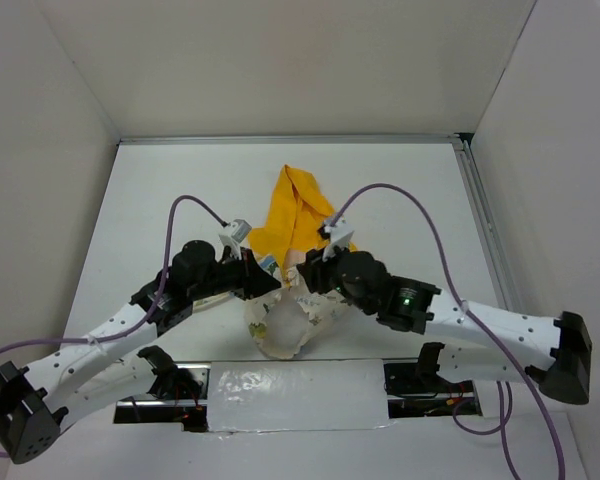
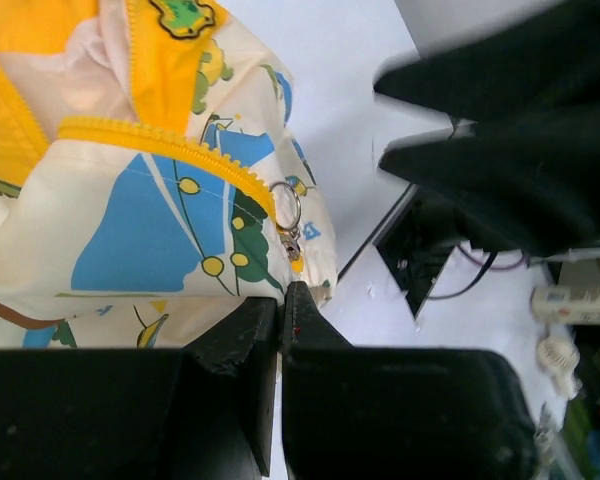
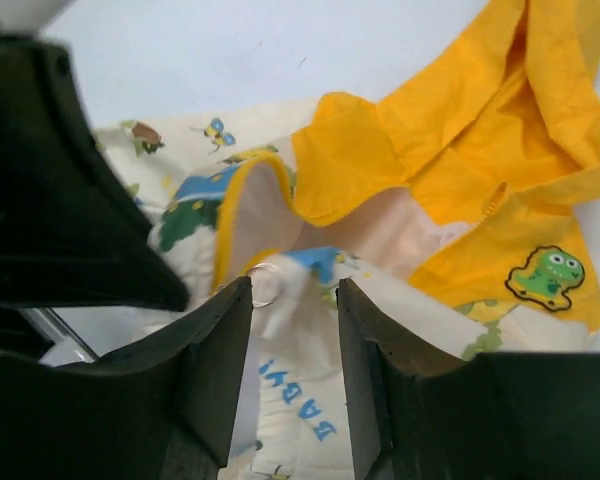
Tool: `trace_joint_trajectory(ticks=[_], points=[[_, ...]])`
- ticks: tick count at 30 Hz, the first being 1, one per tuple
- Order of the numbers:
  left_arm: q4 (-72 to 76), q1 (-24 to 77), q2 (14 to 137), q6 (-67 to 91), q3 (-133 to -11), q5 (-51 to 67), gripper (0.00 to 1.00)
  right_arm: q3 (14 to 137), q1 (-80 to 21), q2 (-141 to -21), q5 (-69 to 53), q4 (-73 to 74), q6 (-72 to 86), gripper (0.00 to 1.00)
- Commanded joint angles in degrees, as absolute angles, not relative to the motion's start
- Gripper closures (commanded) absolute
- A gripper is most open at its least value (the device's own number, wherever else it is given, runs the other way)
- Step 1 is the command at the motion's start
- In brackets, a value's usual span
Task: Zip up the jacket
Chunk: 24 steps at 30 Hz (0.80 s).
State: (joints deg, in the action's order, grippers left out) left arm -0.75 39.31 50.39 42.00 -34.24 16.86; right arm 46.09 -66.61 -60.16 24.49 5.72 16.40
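Left wrist view: the left gripper [image 2: 283,300] has its two fingers [image 2: 230,350] pressed together, their tips right at the lower hem of the jacket [image 2: 130,220]. Whether any cloth is nipped between them cannot be told. Just beyond the tips a metal ring pull [image 2: 287,208] hangs at the end of the yellow zipper tape [image 2: 170,150], and the black right arm [image 2: 510,150] fills the upper right.

Right wrist view: the right gripper [image 3: 293,300] has its fingers apart, straddling cream cloth, with the same ring close by the left finger. This view shows the front gaping open on pale lining, and a green dinosaur patch [image 3: 545,275] on yellow cloth to the right.

Top view: the jacket lies in the middle of the white table [image 1: 180,190], its long axis running from near edge to far edge. The yellow hood [image 1: 298,200] points to the far edge, slightly left. The cream body is bunched toward the near edge between both grippers. A silvery strip [image 1: 290,395] lies along the near edge, and purple cables [image 1: 195,203] arch over both arms.
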Motion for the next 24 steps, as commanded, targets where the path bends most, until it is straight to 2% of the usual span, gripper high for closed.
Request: trace_joint_trajectory(ticks=[1, 4, 9, 16, 18, 21, 24], points=[[9.3, 39.4, 47.0, 35.5, -31.0, 22.5, 1.00, 38.8, -58.0, -52.1, 4.9, -3.6, 23.3, 0.45], [11.4, 39.3, 46.1, 34.6, -29.9, 23.4, 1.00, 35.7, -52.9, -49.4, -5.3, -8.3, 26.4, 0.41], [11.5, 39.3, 46.9, 35.0, -30.5, 22.8, 1.00, 34.9, -47.4, -53.1, -20.5, -11.2, 30.6, 0.38], [8.5, 39.2, 48.9, 38.2, -32.3, 18.9, 1.00, 33.9, -46.4, -55.7, -25.1, -11.2, 33.0, 0.40], [7.1, 39.2, 49.7, 40.0, -33.5, 16.1, 1.00, 33.7, -46.7, -54.1, -24.4, -8.9, 33.1, 0.40], [3.5, 39.2, 50.8, 41.6, -35.7, 12.8, 1.00, 34.0, -49.5, -52.6, -15.8, -3.2, 32.3, 0.39], [-2.4, 39.1, 53.2, 46.0, -38.8, 8.2, 1.00, 37.2, -54.8, -52.9, -1.6, 2.9, 29.1, 0.37]])
